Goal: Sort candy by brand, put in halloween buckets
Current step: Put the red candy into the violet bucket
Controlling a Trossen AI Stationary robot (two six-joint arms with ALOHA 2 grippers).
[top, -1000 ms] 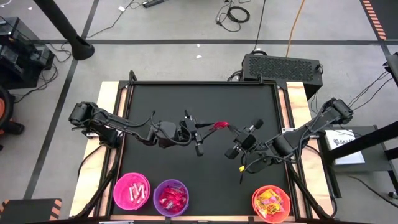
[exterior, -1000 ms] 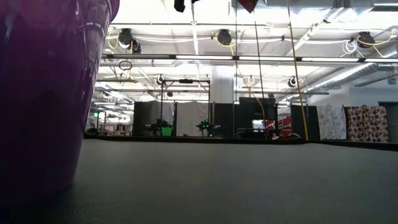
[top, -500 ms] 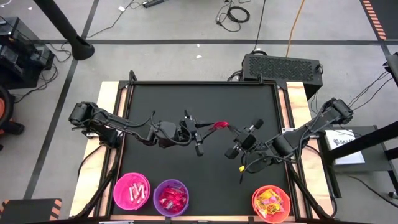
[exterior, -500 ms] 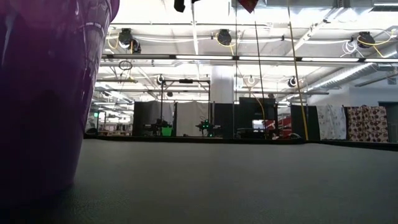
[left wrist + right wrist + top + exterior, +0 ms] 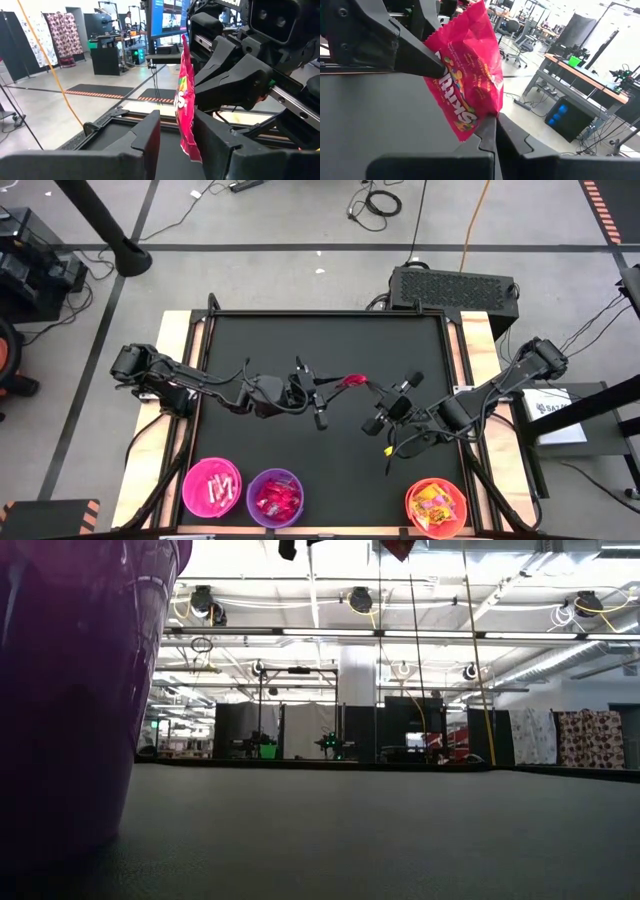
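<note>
All three buckets [image 5: 273, 497] already hold candy, the table [image 5: 330, 340] shows none loose, and one red packet [image 5: 352, 382] hangs pinched in the right pincer [image 5: 372, 387], with the left pincer [image 5: 322, 385] open around it.

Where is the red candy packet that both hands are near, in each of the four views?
High view: the red candy packet is mid-table, between the two hands.
Low view: only its tip shows, at the top edge.
Left wrist view: centre, upright between the left hand's fingers.
Right wrist view: centre, pinched by the right hand.
Shared landmark: the black table.
</note>
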